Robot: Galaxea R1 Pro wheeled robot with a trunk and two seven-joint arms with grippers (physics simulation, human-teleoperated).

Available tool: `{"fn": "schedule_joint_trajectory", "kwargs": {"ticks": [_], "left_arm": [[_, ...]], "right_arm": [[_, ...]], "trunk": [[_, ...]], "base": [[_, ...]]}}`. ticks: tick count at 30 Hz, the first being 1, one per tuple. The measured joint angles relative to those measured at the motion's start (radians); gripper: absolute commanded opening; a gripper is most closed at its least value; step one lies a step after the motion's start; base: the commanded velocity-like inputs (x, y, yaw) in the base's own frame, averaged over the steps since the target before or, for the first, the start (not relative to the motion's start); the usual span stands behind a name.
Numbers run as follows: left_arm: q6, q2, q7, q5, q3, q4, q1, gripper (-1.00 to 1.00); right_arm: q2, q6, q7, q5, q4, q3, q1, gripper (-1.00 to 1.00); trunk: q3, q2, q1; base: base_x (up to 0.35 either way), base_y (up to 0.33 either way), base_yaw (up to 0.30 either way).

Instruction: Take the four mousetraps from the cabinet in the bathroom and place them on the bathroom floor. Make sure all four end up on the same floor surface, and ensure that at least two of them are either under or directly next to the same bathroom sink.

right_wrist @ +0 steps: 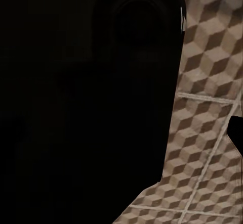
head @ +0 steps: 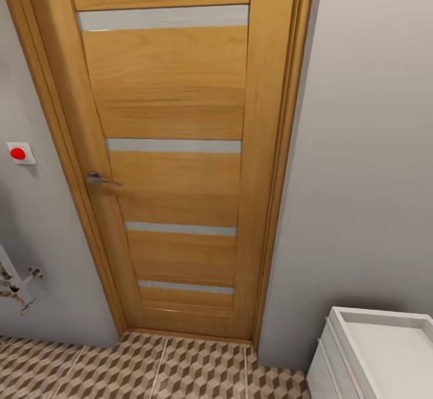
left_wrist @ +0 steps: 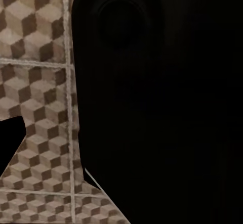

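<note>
as the head camera looks forward and down, a closed wooden door (head: 174, 152) takes up the middle and upper part of the frame, orange-brown with four narrow frosted horizontal strips set across it. its chrome lever handle (head: 99, 179) sits at the door's left edge, a little above mid-height of the frame. grey wall (head: 367, 158) stands on both sides of the door frame. at the left edge of the frame, on the wall, there is a small white plate with a red round button (head: 18, 153). lower down at the left edge a white object with small metal fittings (head: 21, 285) pokes into the picture; what it is cannot be told. in the lower right corner stands the white narrow drawer unit (head: 337, 351) with its tray-like top, close against the grey wall. the bathroom floor (head: 180, 369), tiled in the brown, beige and white cube pattern with thin grey grout lines, runs along the bottom of the frame up to the door's threshold.

in the left wrist view a large black shape covers the right and middle of the frame, and the same cube-pattern floor shows along the left side, with another small black shape at the left edge. in the right wrist view a large black shape covers the left and middle, with floor tiles down the right side. whether either gripper's jaws are spread or pressed together cannot be told.
</note>
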Motion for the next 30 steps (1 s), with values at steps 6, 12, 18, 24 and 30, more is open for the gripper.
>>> {"fn": "schedule_joint_trajectory", "kwargs": {"ticks": [6, 12, 18, 24, 30], "left_arm": [[0.000, 0.000, 0.000, 0.000, 0.000, 0.000, 0.000, 1.00], [0.000, 0.000, 0.001, 0.000, 0.000, 0.000, 0.000, 1.00], [0.000, 0.000, 0.000, 0.000, 0.000, 0.000, 0.000, 1.00], [0.000, 0.000, 0.000, 0.000, 0.000, 0.000, 0.000, 1.00], [0.000, 0.000, 0.000, 0.000, 0.000, 0.000, 0.000, 1.00]], "right_arm": [[0.000, 0.000, 0.000, 0.002, 0.000, 0.000, 0.000, 1.00], [0.000, -0.001, 0.000, 0.001, 0.000, 0.000, 0.000, 1.00], [0.000, -0.001, 0.000, 0.001, 0.000, 0.000, 0.000, 1.00], [0.000, -0.001, 0.000, 0.001, 0.000, -0.001, 0.000, 1.00], [0.000, -0.001, 0.000, 0.001, 0.000, -0.001, 0.000, 1.00]], "trunk": [[0.000, 0.000, 0.000], [0.000, 0.000, 0.000], [0.000, 0.000, 0.000], [0.000, 0.000, 0.000], [0.000, 0.000, 0.000]], "base": [[0.000, 0.000, 0.271], [0.000, 0.000, 0.271], [0.000, 0.000, 0.271], [0.000, 0.000, 0.271], [0.000, 0.000, 0.271]]}}
